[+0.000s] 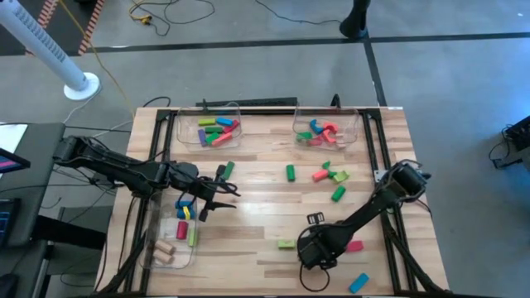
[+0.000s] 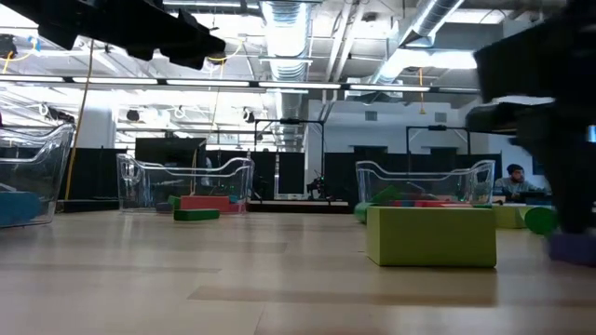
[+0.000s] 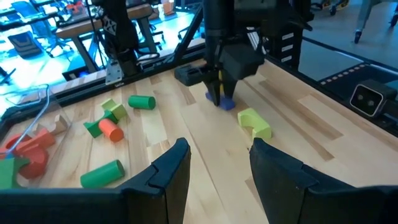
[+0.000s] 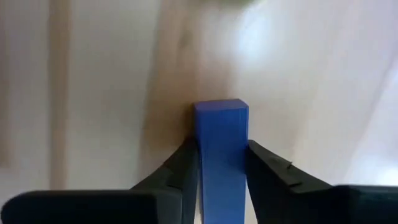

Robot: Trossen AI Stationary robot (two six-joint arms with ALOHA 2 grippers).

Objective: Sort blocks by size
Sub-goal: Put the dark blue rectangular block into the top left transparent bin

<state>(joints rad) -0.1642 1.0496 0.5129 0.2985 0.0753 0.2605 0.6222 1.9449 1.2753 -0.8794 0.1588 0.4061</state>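
Seeing my right pincer (image 4: pixel 221 177) pinching a blue block (image 4: pixel 221 155) on the table (image 1: pixel 265 207); my left pincer (image 3: pixel 214 171) hangs spread.

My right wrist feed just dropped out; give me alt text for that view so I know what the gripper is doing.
The right gripper is down at the wooden table, its two dark fingers pressed against both sides of a blue block that stands between them. Bare table surface fills the rest of the picture.
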